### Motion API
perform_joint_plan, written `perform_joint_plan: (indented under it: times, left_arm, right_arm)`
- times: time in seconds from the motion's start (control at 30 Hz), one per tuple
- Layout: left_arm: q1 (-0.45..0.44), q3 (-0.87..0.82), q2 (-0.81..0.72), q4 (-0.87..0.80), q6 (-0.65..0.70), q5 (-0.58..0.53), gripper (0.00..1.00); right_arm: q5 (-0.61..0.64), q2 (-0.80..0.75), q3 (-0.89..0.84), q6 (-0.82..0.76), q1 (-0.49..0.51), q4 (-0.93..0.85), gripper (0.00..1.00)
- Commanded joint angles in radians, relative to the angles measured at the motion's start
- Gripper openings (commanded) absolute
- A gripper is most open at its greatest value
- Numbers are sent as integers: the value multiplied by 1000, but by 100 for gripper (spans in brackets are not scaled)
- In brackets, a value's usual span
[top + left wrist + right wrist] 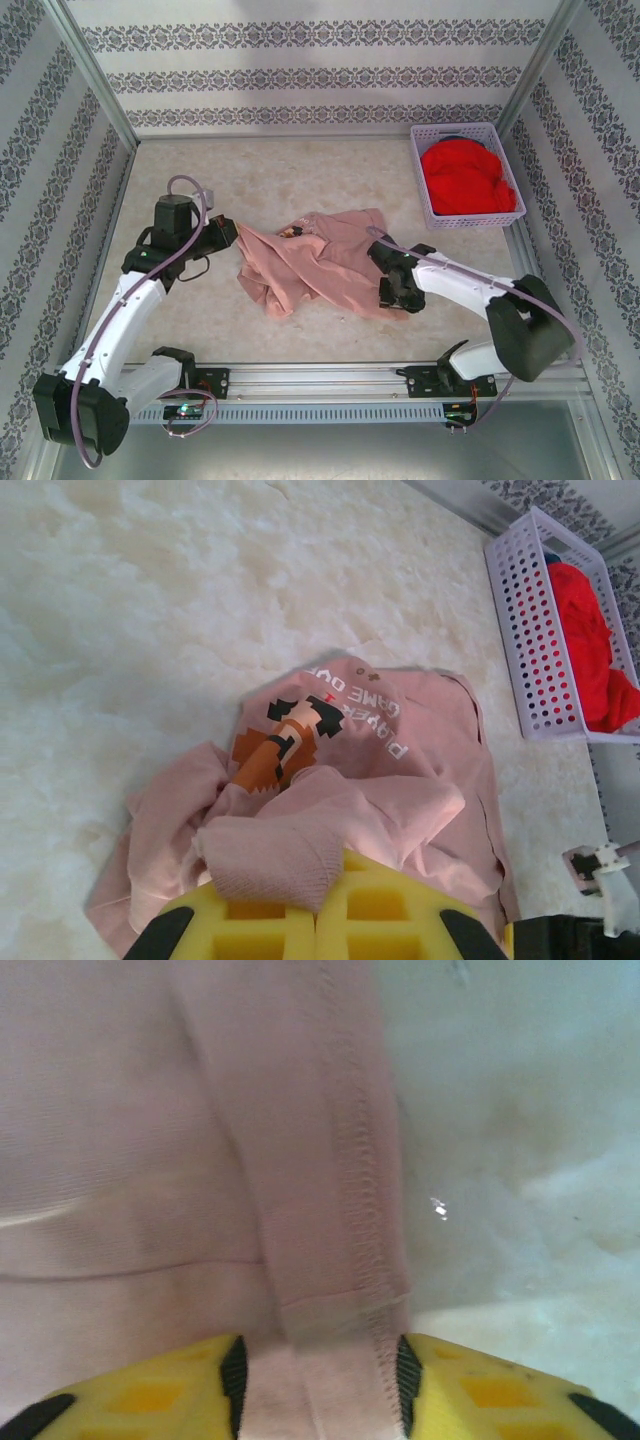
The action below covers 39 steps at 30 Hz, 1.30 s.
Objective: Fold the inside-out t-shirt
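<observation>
The inside-out t-shirt [315,262] lies crumpled in the middle of the table, dusty pink, with an orange and dark print [290,735] and mirrored white lettering showing. My left gripper [228,235] sits at the shirt's left edge. Its yellow fingers [250,925] are pressed together, shut on a ribbed fold of the t-shirt [270,855]. My right gripper [392,288] rests on the shirt's right edge. In the right wrist view its jaws stand apart, open, with a stitched hem strip [345,1260] running down between the pads [234,1375].
A white perforated basket [428,190] at the back right holds a bright red garment [467,178]; the left wrist view also catches this basket [535,630]. Metal frame rails edge the table. Bare pale tabletop [270,175] lies behind the shirt.
</observation>
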Motion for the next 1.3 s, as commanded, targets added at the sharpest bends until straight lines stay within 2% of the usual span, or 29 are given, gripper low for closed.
perform_joint_plan:
  times: [0.0,0.13,0.27,0.37,0.53,0.7,0.8,0.93,1.03,1.1,1.2,1.27]
  left_arm:
    - [32,44,-1,-42,24,28,0]
    - [59,49,1,-46,28,39,0]
    - [98,53,-2,-47,16,40,0]
    - [160,83,-3,-65,9,41,0]
    - [320,206,7,-142,29,16,0]
    - [400,268,23,-106,-12,1,0]
    - [428,362,72,-131,-5,4,0]
    - [430,510,138,-165,13,16,0]
    - [430,580,165,-186,27,22,0]
    - [430,569,166,-190,24,38,0]
    - [430,471,130,-187,29,44,0]
    - [430,402,100,-209,54,16,0]
  right_arm:
    - [75,32,11,9,8,-46,39]
    - [78,57,16,-12,4,-48,26]
    - [85,56,51,-61,-11,-52,7]
    - [89,1,133,-152,-30,-48,1]
    - [-71,-99,250,-309,-112,-7,0]
    - [-349,-196,282,-367,-254,77,0]
    - [-561,-262,290,-361,-357,185,0]
    - [-802,-315,303,-270,-473,397,0]
    - [-863,-318,331,-270,-477,471,0]
    - [-872,-312,305,-273,-465,492,0]
    - [-812,-282,208,-254,-440,462,0]
    - [-694,-260,132,-238,-401,411,2]
